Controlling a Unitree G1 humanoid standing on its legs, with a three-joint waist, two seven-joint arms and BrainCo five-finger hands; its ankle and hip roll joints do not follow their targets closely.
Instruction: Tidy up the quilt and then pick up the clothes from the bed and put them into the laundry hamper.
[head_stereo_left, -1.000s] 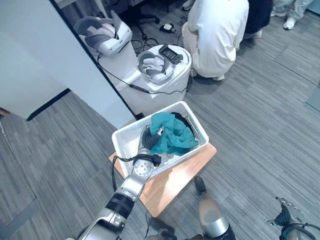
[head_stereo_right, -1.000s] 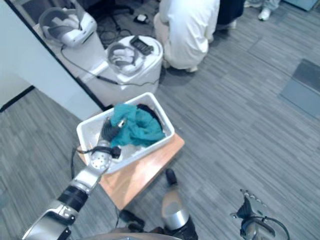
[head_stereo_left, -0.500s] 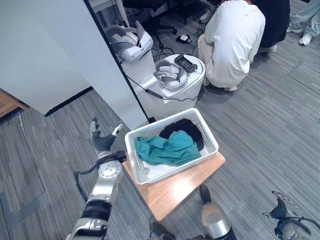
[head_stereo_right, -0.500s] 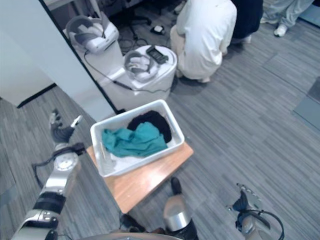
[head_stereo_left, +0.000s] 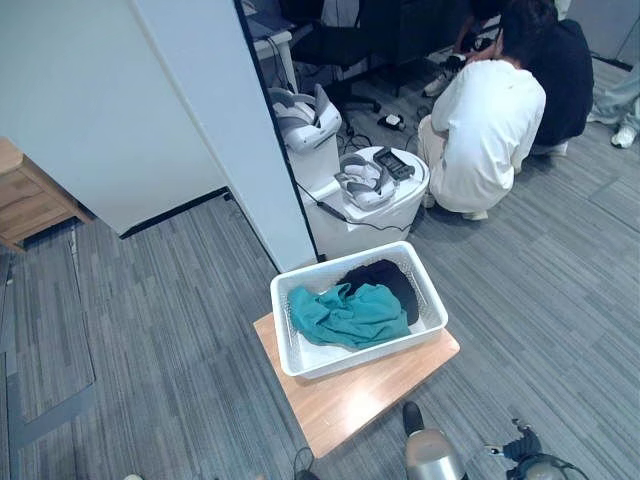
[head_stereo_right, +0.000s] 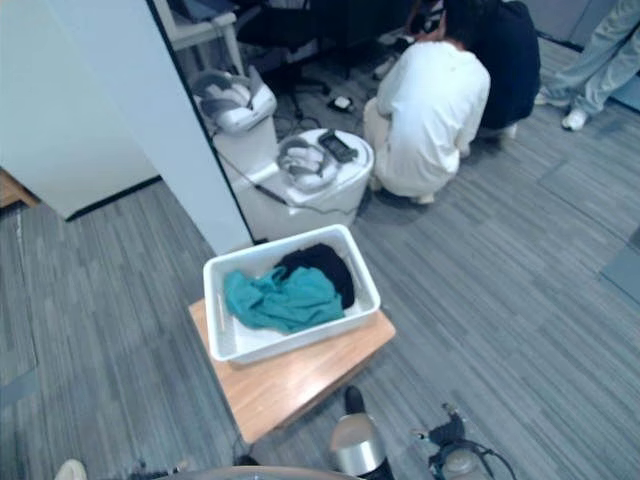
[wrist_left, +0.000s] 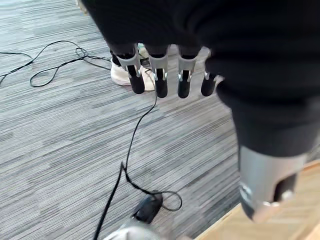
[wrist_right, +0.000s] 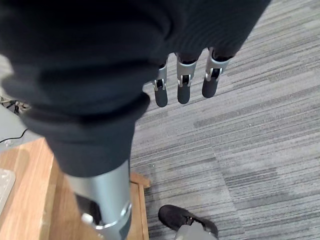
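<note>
A white slatted laundry hamper (head_stereo_left: 432, 300) stands on a low wooden table (head_stereo_left: 370, 388). Inside it a teal garment (head_stereo_left: 345, 315) lies crumpled beside a black garment (head_stereo_left: 386, 277). My left hand (wrist_left: 160, 75) hangs over the grey floor with its fingers straight and nothing in them. Down by the table's near corner my right hand (wrist_right: 182, 82) is open and empty too; it also shows low in the left eye view (head_stereo_left: 522, 446).
A person in a white shirt (head_stereo_left: 482, 125) crouches behind the hamper. A round white stand (head_stereo_left: 365, 200) with a headset and a taller white pedestal (head_stereo_left: 300, 115) stand by the white partition wall (head_stereo_left: 180, 110). A wooden cabinet (head_stereo_left: 22, 195) is far left. A white shoe (wrist_left: 122, 75) rests on the floor.
My left hand left the teal garment in the hamper, rose open to the hamper's left, then dropped to the bottom edge of the right eye view. The camera tilted up and back.
</note>
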